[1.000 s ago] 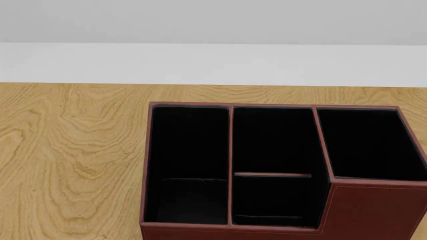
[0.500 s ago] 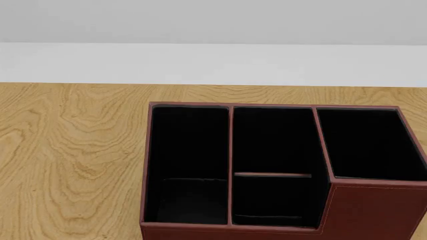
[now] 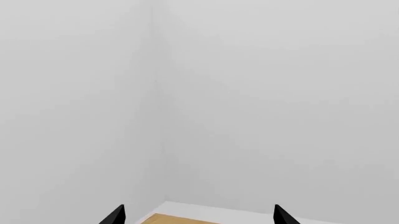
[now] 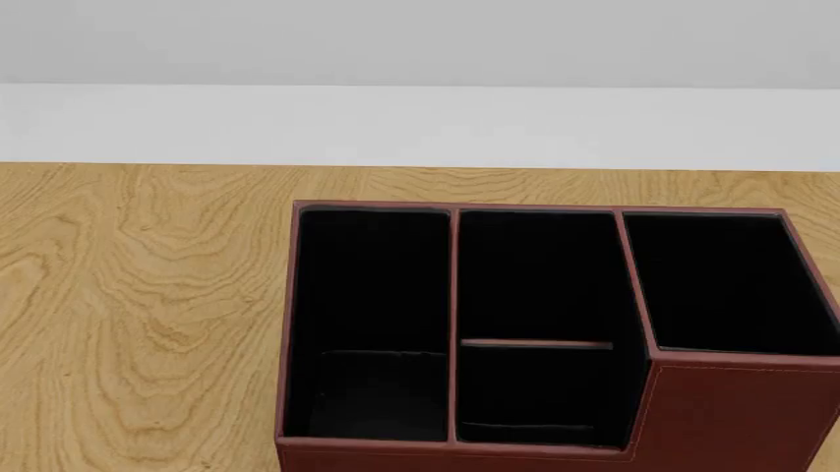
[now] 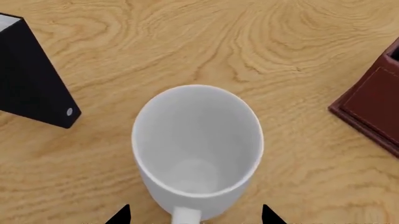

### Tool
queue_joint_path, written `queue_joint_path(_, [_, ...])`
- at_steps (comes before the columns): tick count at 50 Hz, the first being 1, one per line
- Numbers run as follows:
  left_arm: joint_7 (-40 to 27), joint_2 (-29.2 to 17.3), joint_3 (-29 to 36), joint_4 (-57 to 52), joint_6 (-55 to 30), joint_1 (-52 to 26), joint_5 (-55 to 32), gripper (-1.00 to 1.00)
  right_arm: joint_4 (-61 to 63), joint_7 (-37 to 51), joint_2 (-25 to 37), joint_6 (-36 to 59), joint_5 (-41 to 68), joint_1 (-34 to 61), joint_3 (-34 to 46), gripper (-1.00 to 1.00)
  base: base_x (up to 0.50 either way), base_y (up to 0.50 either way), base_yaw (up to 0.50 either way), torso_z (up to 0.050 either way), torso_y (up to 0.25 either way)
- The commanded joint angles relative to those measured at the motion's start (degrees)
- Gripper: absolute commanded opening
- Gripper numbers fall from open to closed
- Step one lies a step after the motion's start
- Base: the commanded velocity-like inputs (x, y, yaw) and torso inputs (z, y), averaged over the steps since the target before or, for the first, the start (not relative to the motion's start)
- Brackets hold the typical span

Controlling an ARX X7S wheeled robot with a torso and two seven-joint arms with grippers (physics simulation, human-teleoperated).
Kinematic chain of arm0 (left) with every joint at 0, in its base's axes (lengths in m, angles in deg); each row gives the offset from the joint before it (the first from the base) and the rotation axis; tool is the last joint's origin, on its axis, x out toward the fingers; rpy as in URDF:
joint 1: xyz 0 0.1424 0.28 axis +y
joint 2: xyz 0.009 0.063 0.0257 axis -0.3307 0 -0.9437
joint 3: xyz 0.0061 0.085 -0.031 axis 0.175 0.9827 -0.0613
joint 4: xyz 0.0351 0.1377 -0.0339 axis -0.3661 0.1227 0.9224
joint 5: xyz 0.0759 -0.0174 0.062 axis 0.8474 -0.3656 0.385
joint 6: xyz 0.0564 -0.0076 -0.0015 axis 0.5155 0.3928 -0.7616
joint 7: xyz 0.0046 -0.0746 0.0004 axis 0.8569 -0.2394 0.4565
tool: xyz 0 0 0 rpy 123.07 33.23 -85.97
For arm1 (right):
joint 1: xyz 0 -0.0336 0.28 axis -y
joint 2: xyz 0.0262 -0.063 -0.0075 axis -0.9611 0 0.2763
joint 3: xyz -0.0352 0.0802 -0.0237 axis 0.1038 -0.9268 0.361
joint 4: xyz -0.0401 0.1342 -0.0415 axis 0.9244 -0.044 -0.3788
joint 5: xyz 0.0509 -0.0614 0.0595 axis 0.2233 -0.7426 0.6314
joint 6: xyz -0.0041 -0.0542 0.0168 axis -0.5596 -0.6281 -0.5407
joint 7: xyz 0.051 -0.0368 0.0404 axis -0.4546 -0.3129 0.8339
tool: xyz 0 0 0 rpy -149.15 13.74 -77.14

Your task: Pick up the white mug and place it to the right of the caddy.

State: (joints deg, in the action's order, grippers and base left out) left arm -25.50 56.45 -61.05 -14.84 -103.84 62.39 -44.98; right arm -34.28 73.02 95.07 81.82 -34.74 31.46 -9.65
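The white mug (image 5: 196, 149) stands upright on the wooden table in the right wrist view, its handle turned toward the camera. My right gripper (image 5: 195, 215) is open above it, its two black fingertips (image 5: 119, 216) wide apart on either side of the handle. A corner of the reddish-brown caddy (image 5: 374, 112) shows beside the mug. In the head view the caddy (image 4: 735, 413) fills the lower right, with black-lined compartments and a taller section at its right. The mug and both arms are out of the head view. My left gripper (image 3: 196, 217) is open and empty, facing a bare wall.
A black box-like object with a light top stands on the table (image 5: 187, 42) on the other side of the mug from the caddy. The wooden table (image 4: 145, 295) ends at a white wall (image 4: 393, 118) behind the caddy.
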Motion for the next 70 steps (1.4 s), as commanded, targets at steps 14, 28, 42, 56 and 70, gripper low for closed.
queue_joint_path(14, [-0.09, -0.20, -0.10, 0.06, 0.26, 0.17, -0.49, 1.00, -2.82, 0.05, -1.73, -0.03, -1.36, -1.49, 2.36, 1.00, 0.00, 0.00, 0.00, 0.000, 0.000])
queue_joint_path(28, [-0.32, -0.35, -0.13, -0.04, 0.12, 0.15, -0.66, 1.00, -5.05, -1.22, -0.87, -3.17, -1.76, -2.29, 1.61, 1.00, 0.00, 0.00, 0.00, 0.000, 0.000])
queue_joint_path(42, [-0.44, -0.43, 0.08, 0.09, 0.24, 0.18, -0.71, 1.00, -8.42, -2.99, -1.40, -5.33, -2.29, -2.56, 1.61, 1.00, 0.00, 0.00, 0.00, 0.000, 0.000])
queue_joint_path(56, [-0.57, -0.55, -0.42, 0.08, 0.40, 0.33, -1.17, 1.00, -9.68, -3.79, -2.23, -4.83, -1.63, -1.44, 1.21, 1.00, 0.00, 0.00, 0.00, 0.000, 0.000])
queue_joint_path(70, [-0.63, -0.66, -0.42, -0.14, 0.52, 0.56, -1.39, 1.00, -11.16, -4.27, -2.99, -5.10, -1.99, -1.43, 1.64, 1.00, 0.00, 0.00, 0.00, 0.000, 0.000])
